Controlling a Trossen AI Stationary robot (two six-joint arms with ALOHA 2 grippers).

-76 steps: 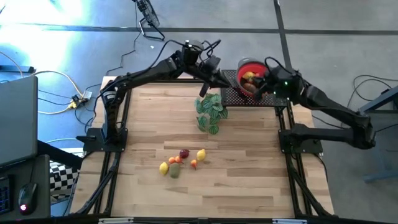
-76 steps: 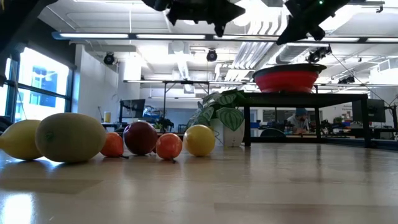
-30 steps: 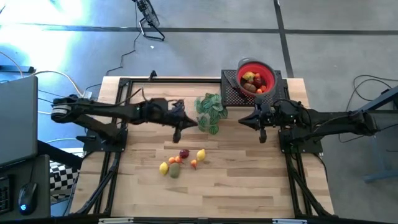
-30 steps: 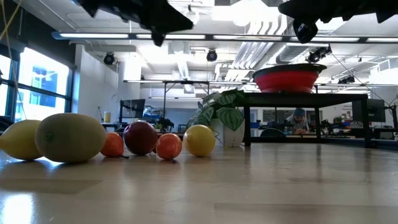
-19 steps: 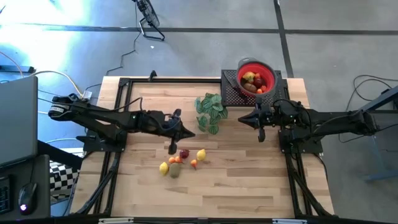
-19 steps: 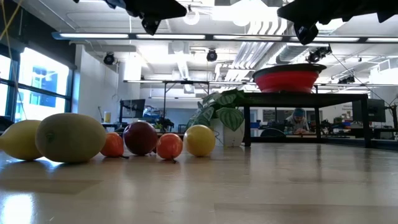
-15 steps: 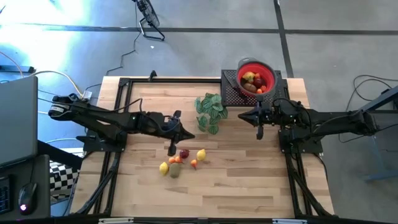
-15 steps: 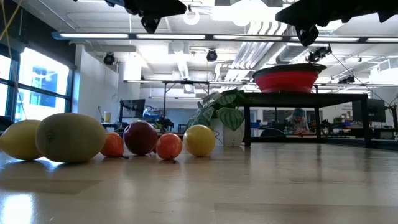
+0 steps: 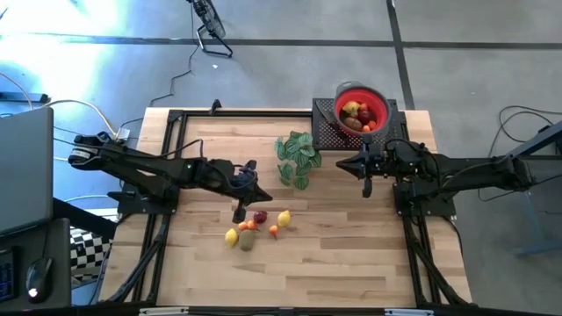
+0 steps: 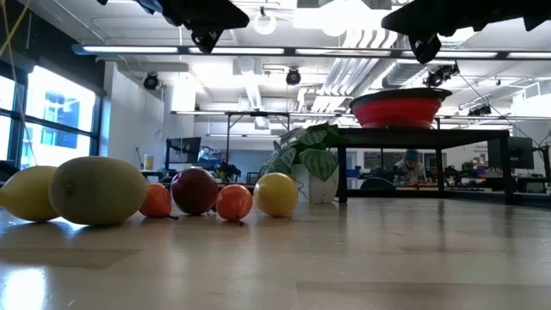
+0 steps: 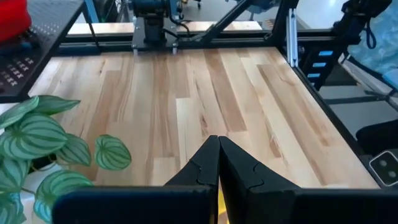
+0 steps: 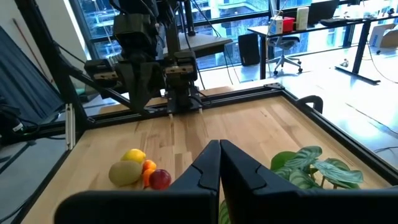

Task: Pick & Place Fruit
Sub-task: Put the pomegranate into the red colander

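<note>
Several small toy fruits lie in a cluster (image 9: 255, 226) on the wooden table: a red one (image 9: 260, 217), two yellow lemons (image 9: 284, 219), orange pieces and a brown-green one (image 10: 97, 189). More fruit (image 9: 356, 114) sits in the red bowl (image 9: 376, 104). My left gripper (image 9: 239, 213) hangs shut just beside the cluster, on its left-far side, high above it in the low view (image 10: 207, 36). My right gripper (image 9: 367, 183) is shut and waits in the air near the table's right edge, on the near side of the bowl's stand. In the right wrist view the cluster (image 12: 140, 172) lies low at the left.
The red bowl (image 10: 405, 108) stands on a black perforated stand (image 9: 329, 132) at the far right corner. A green leafy plant sprig (image 9: 297, 158) stands between the two grippers, beyond the fruit. Black frame rails (image 9: 167, 140) run along the table's edges. Bare wood lies toward the near edge.
My left gripper has moved from beside the plant sprig toward the near edge, ending next to the fruit cluster, still shut. The fruit has not moved.
</note>
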